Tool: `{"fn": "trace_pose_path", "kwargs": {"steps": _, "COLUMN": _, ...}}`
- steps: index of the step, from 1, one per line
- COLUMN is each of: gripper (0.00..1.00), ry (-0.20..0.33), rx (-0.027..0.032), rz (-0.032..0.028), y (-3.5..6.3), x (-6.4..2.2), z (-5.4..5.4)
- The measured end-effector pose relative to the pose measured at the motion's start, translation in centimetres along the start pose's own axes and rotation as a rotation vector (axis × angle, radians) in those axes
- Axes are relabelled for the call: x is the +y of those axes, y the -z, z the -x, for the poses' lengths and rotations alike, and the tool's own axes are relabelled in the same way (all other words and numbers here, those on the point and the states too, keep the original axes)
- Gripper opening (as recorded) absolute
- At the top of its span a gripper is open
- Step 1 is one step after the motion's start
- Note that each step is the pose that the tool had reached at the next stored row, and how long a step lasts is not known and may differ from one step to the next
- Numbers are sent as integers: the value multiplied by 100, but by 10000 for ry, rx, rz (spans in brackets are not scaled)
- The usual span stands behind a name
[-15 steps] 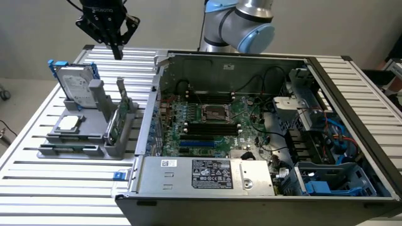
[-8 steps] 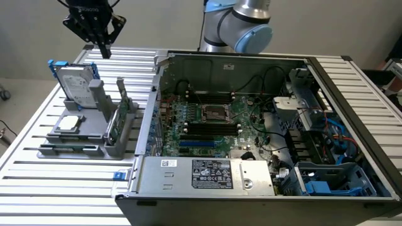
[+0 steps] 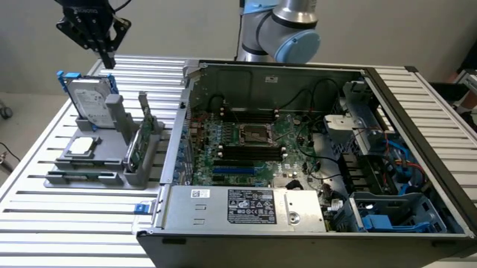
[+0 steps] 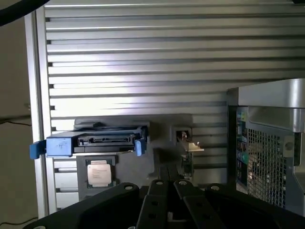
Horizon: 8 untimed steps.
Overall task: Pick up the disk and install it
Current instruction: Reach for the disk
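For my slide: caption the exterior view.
Black gripper hovers above the blue-framed silver hard drive standing in its grey rack.

Disk (image 3: 91, 100) upright in holder (image 3: 89, 180) beside case (image 3: 283, 75)

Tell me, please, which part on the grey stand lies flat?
The small square silver chip; the blue-framed disk and the green card both stand on edge.

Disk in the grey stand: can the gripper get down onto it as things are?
Probably yes. The gripper hangs above the disk, which stands upright in the grey stand with its top edge bare. Nothing lies between them; the green circuit card stands off to one side.
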State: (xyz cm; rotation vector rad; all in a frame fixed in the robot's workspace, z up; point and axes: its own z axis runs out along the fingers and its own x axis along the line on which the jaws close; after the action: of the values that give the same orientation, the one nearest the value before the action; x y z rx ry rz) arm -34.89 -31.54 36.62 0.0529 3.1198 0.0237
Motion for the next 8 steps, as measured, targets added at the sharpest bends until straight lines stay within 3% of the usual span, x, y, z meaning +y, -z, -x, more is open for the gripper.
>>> {"fn": "trace_pose_path", "kwargs": {"steps": 8, "gripper": 11, "ry": 3, "rx": 7, "rz": -173, "y": -31, "x": 87, "z": -369}}
